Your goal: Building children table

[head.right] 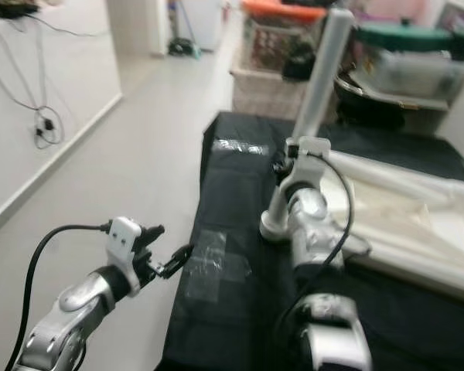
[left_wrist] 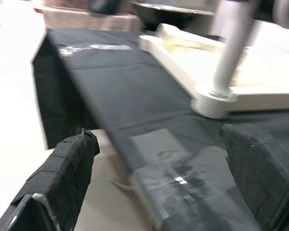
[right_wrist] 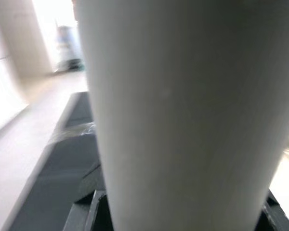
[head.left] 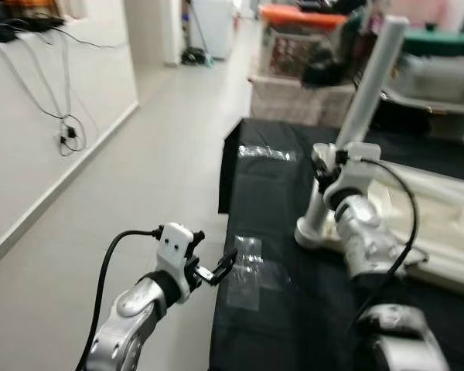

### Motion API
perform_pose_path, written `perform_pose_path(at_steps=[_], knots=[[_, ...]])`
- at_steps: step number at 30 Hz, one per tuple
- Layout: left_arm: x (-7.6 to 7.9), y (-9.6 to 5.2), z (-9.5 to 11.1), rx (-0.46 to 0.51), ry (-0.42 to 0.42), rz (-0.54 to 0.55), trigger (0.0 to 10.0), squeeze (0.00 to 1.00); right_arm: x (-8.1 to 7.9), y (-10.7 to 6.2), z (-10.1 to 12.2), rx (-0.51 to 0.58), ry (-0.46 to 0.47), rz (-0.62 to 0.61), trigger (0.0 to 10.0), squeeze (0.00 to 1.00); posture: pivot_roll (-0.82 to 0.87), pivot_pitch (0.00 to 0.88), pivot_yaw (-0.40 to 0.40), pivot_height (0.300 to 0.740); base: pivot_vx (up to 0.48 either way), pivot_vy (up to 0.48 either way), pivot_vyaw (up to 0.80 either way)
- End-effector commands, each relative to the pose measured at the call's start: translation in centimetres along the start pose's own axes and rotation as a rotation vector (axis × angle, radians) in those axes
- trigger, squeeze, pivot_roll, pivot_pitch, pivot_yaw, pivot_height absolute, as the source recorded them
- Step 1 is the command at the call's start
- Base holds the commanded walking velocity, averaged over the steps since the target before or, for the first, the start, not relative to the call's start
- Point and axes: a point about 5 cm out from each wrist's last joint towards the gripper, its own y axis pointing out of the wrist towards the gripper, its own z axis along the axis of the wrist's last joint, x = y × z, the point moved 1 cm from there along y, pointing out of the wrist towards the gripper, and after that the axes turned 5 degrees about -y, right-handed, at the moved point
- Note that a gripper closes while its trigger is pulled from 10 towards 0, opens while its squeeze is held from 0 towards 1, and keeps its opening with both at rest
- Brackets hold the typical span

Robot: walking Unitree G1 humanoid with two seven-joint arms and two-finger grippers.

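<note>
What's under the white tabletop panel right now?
The white tabletop panel lies flat on a black cloth, with an upright white leg at its near corner, where the right gripper is. Whatever lies beneath the cloth is hidden.

My head views are evenly lit by bright, diffuse indoor light; the pale floor (head.left: 162,178) reflects it softly. Both are slightly motion-blurred, and the far clutter is out of focus. Glare sits on the clear tape patches (head.left: 247,270) on the black cloth (head.left: 294,309). My left wrist view is blurred in the background, but the fingers (left_wrist: 62,173) of my left gripper (left_wrist: 164,178) appear fairly sharp and dark. My right wrist view shows the white leg (right_wrist: 183,115) defocused at close range, with an overexposed background at upper left.
</note>
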Motion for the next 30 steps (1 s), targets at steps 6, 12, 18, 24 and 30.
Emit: perform_pose_path(at_steps=[6,12,18,24,30], knots=[[-0.1,-0.2,-0.7,-0.02,-0.005,0.02,10.0,0.0,3.1,-1.5,-3.9,-0.188,-0.101,-0.226,0.0,0.0,0.06,0.0,-0.076,0.74,0.0,0.0,0.0],[0.2,0.0,-0.8,-0.014,-0.016,0.02,10.0,0.0,0.2,-0.4,-3.1,-0.202,-0.051,0.033,10.0,0.0,0.06,0.0,-0.079,0.74,0.0,0.0,0.0],[-0.2,-0.3,-0.7,-0.014,-0.014,0.027,10.0,0.0,1.7,1.0,-0.2,-0.086,-0.021,0.079,10.0,1.0,0.06,0.0,-0.084,0.74,0.0,0.0,0.0],[-0.2,-0.4,-0.7,-0.015,-0.015,0.03,10.0,0.0,1.3,1.9,2.7,-0.004,0.028,0.373,10.0,0.0,0.07,0.0,-0.083,0.74,0.0,0.0,0.0],[-0.2,-0.3,-0.7,-0.014,-0.01,0.026,10.0,0.0,0.4,1.8,4.9,0.103,-0.066,0.736,10.0,0.0,0.07,0.0,-0.084,0.74,0.0,0.0,0.0]])
